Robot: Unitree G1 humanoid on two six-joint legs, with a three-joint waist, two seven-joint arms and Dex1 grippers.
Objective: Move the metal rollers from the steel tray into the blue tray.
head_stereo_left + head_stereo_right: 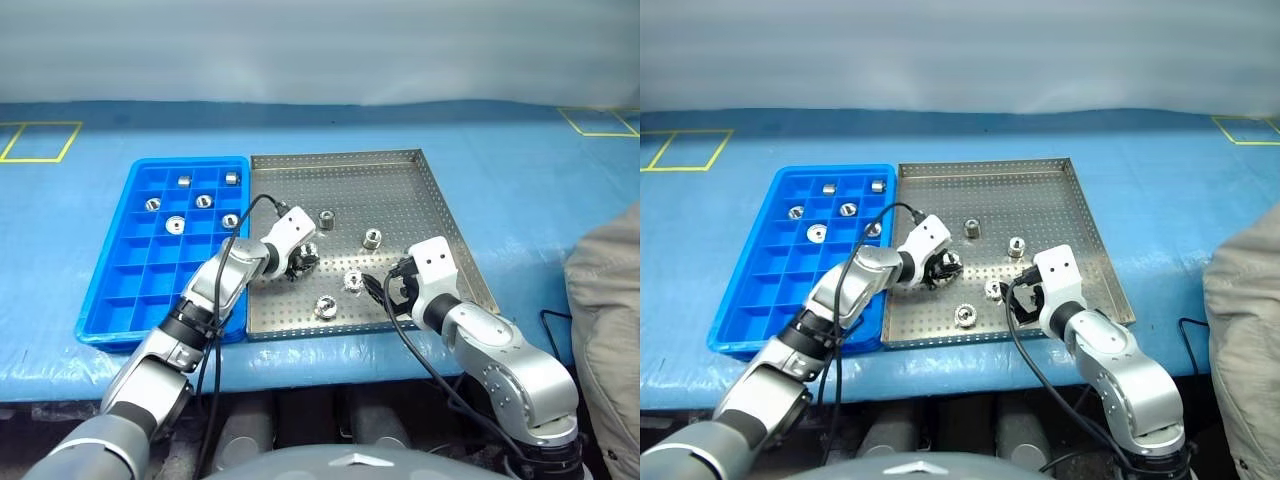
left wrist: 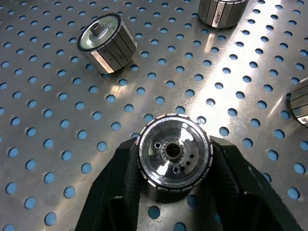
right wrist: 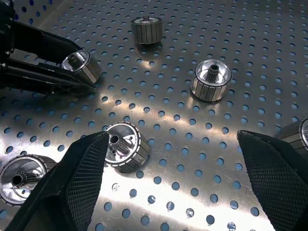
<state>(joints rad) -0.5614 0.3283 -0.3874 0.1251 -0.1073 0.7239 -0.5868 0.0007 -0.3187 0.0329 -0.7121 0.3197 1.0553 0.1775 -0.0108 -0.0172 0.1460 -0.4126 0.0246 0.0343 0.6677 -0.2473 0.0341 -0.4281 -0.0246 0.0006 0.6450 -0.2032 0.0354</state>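
The left gripper (image 1: 303,259), reaching downward, is clamping a small shiny silver roller (image 2: 174,156), its holed end facing the wrist; the right gripper (image 3: 178,178) is hovering apart.

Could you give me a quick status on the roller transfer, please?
Left gripper shut on a roller in the steel tray. Right gripper open, hovering. Six rollers in the blue tray. Nothing blocking.
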